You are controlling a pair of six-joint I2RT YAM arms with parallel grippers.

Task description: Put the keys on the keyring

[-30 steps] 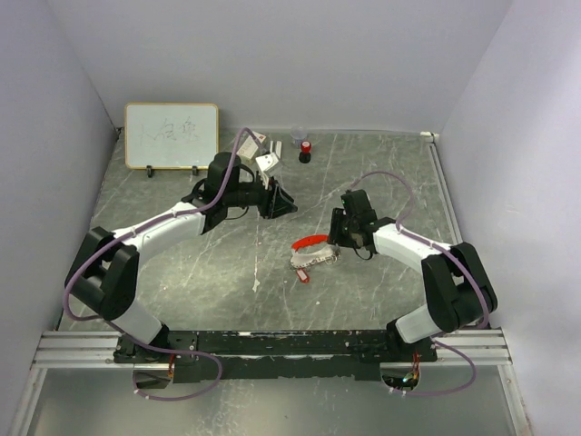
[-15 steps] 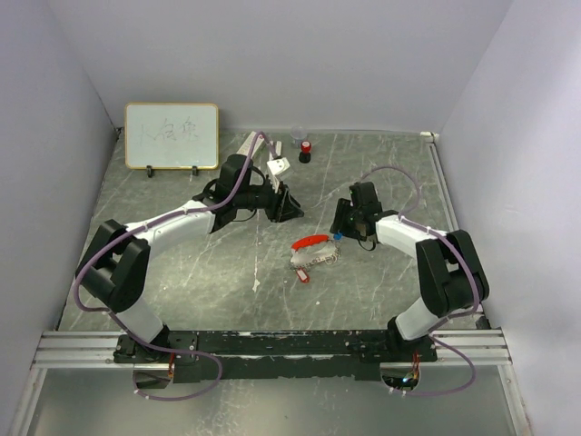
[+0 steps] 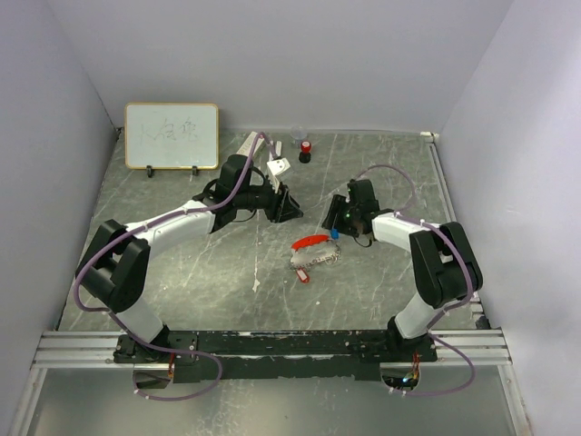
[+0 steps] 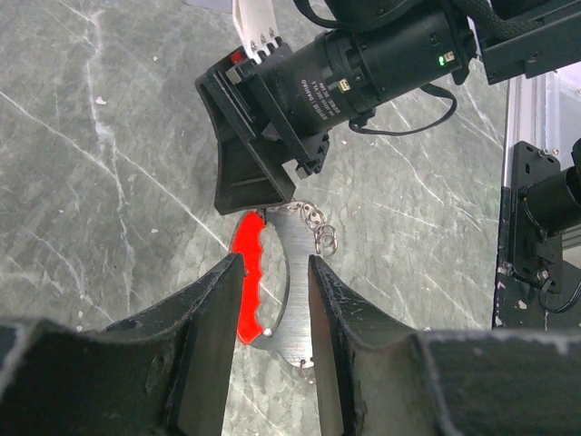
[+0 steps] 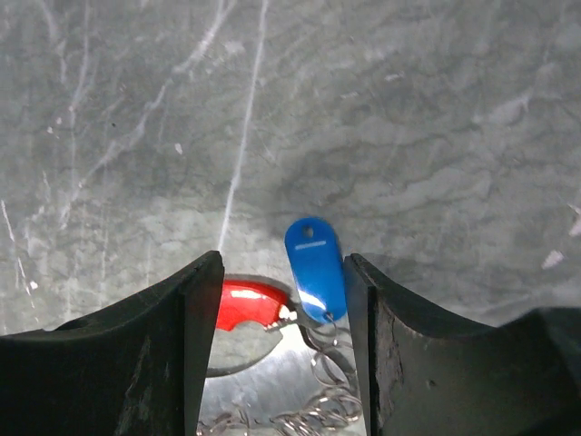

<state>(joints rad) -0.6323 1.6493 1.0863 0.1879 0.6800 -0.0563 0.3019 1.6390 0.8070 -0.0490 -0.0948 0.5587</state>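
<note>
Hovering over the far-right end of the keyring [image 3: 311, 242], right gripper [image 5: 283, 262] has its jaws spread wide and holds nothing. The blue key [image 5: 315, 269] lies flat on the table [image 3: 182, 282] between them, close against one finger, its lower end meeting the small rings. Can't tell if it is threaded on or only touching. Likely reason for the pose: jaws straddle the key head, ready to pinch it and steer it onto the ring.

Left gripper [image 4: 275, 261] sits on the far-left side of the keyring, apart from it, jaws part open with a narrow gap, empty. Its wrist view lines the gap up on the red strap and grey strip, so my guess is it is aimed to pin the keyring down while the other arm works.

Keyring lies flat, strap curving away from the ring cluster. Red key [image 3: 300, 275] is at the keyring's near end, touching or just beside the rings; too small to tell.

Counts: 2 arms, 2 keys (1 blue, 1 red), 1 keyring, 1 whiteboard [image 3: 172, 135] and 1 small bottle [image 3: 306, 151], both well beyond the keyring.
</note>
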